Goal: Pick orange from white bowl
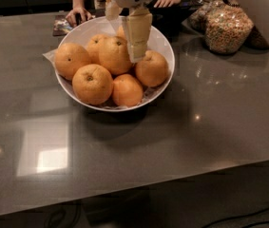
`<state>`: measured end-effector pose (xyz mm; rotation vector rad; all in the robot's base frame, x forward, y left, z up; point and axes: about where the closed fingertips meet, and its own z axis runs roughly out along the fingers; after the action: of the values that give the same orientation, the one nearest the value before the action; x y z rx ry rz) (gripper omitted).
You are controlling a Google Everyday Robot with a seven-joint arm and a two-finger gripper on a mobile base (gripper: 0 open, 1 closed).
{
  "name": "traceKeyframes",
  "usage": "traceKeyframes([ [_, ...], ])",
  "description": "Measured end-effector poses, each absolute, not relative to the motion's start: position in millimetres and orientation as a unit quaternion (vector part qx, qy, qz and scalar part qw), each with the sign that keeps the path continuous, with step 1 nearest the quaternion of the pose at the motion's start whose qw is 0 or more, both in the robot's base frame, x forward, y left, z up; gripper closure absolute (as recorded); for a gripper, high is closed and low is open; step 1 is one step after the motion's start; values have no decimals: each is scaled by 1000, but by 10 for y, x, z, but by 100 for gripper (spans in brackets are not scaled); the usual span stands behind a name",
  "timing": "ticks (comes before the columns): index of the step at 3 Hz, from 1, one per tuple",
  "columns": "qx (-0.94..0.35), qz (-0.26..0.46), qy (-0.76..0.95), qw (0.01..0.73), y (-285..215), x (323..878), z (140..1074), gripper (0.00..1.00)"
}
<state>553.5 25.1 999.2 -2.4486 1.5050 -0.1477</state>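
Since the dark, glossy surface (139, 175) carries only reflections on the near side of the white bowl (165, 46), we begin at the bowl itself. Against the bowl's near wall rests a big front orange (92, 83) with a stem dot, and just to its right sits a smaller orange (127, 90) of deeper colour.

Behind these, at the bowl's middle and riding high in the pile, is the orange (111, 56) we take as the target. It is large and round, with its green stem dot facing up.

The gripper (128, 42) hangs over the far-right part of the bowl. Its fingers (138, 37) are released and apart, holding nothing. One pale finger reaches down into the gap between the orange and its right-hand neighbour (153, 70), while the other stands toward the bowl's far side.

We judge the fruit firm, fairly heavy and smooth enough to roll or squirt out of a shallow pinch. The fingers should close across its widest girth, firmly but without bruising it. The neighbours crowd it, so a finger may nudge them.

Beyond the bowl to the far right stands a jar of coloured cereal (226, 27). Past the bowl's far rim, a person's hands (78, 14) rest on the surface.
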Motion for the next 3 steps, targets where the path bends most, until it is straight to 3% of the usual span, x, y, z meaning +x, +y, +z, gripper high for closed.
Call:
traceKeyframes([
  [3, -858, -47, 503, 91, 462, 5657, 9631, 28],
])
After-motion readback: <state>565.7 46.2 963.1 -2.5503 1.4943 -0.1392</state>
